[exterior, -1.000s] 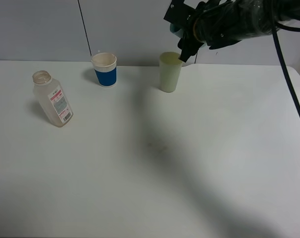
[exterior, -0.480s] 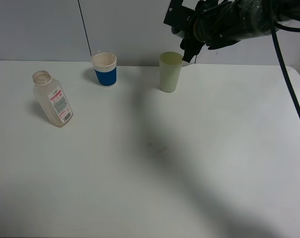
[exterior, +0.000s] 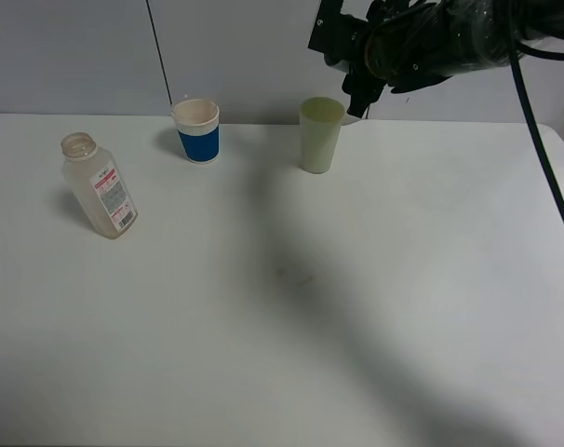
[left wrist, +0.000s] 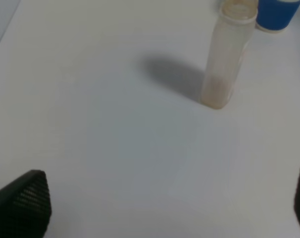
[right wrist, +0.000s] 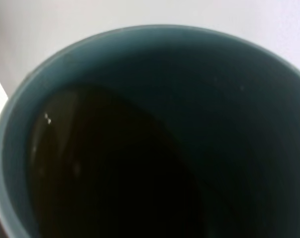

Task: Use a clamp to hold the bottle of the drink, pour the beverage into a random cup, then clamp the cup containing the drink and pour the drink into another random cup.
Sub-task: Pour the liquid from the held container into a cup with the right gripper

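The translucent bottle (exterior: pixel 98 186) stands uncapped at the table's left, with a trace of brown at its base (left wrist: pixel 217 96). My left gripper (left wrist: pixel 162 208) hangs open some way short of the bottle, its dark fingertips (left wrist: pixel 21 203) at the frame's lower corners. My right gripper (exterior: pixel 352 74) is raised just above and right of the pale yellow-green cup (exterior: pixel 320 134). It is shut on the teal-green cup (right wrist: pixel 140 39), which fills the right wrist view and holds dark brown beverage (right wrist: pixel 105 173). In the high view the black arm hides that cup.
A white paper cup with a blue band (exterior: pixel 197 130) stands at the back, between the bottle and the pale cup; it also shows beyond the bottle (left wrist: pixel 276 15). A black cable (exterior: pixel 543 158) trails from the right arm. The white table (exterior: pixel 291 307) spreads in front.
My right arm has turned slightly above the pale cup's rim, carrying the teal-green cup. The left arm, bottle and other cups have not moved.
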Motion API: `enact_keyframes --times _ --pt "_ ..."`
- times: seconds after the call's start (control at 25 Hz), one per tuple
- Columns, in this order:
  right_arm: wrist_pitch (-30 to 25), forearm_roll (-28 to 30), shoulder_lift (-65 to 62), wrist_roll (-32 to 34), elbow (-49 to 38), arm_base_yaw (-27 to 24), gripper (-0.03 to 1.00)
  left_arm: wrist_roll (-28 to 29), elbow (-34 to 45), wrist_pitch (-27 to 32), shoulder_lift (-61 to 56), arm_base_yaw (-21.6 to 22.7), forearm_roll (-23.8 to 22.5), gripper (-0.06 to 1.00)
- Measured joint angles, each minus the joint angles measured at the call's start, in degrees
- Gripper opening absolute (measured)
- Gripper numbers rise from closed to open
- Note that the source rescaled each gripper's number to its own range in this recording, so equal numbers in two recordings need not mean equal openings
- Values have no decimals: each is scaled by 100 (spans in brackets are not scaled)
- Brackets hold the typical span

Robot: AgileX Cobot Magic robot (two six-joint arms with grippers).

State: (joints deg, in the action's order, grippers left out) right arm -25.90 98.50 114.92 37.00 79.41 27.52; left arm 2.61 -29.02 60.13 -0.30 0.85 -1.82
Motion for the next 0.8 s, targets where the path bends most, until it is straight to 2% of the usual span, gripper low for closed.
enact_keyframes --times 0.8 --pt "-52 0 0 -861 0 0 1 -5 0 0 0 0 6 100"
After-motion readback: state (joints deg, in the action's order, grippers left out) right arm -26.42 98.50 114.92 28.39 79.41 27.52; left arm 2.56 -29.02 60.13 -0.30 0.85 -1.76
